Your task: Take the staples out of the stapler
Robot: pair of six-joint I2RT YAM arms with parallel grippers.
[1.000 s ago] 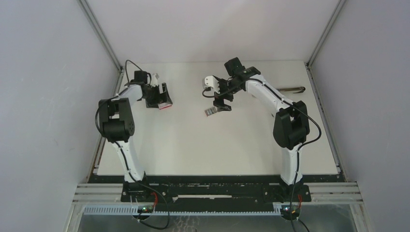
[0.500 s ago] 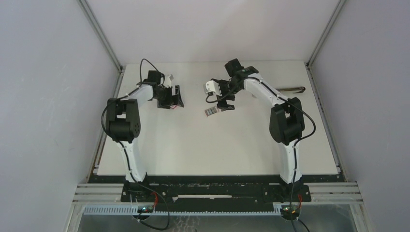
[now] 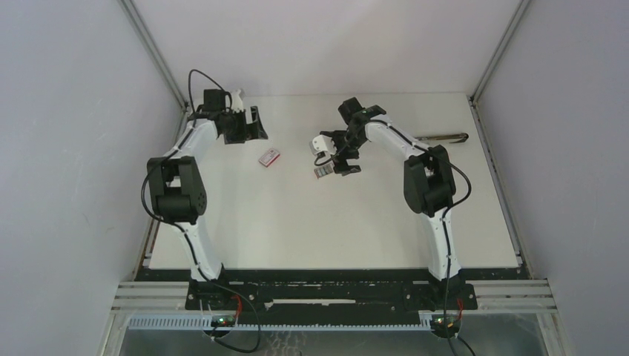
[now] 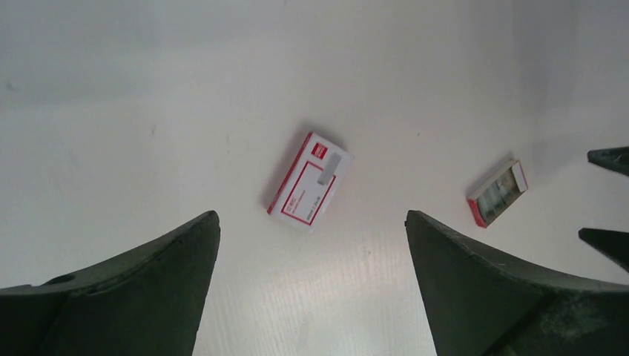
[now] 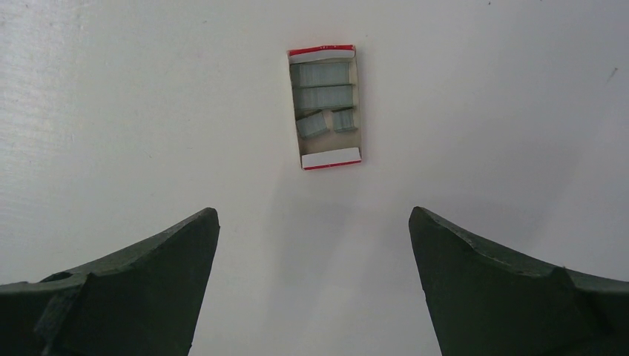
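Left pincer [image 4: 311,216]: released, nothing between the fingers, up near the far-left corner of the table [image 3: 297,222]. Below it lies the closed red-and-white box [image 4: 310,182], left of centre in the far half.

Next along, mid-width, sits the open tray [image 5: 331,158] with the staples [image 5: 324,96] lying loose in it. Right pincer [image 5: 313,211] hangs just above the tray, also released and empty.

A long dark item by the far-right corner is probably the stapler [image 3: 443,137]. Neither arm touches it, and I can't tell if it's loaded.

My read: the step is going for the open tray. Use the right arm since it's nearer, grip across the narrow body, and keep the tray level so nothing spills.

Count:
- boxes: 2 (1 closed, 1 open)
- strips visible: 4 (2 long, 2 short)
- stapler: 1
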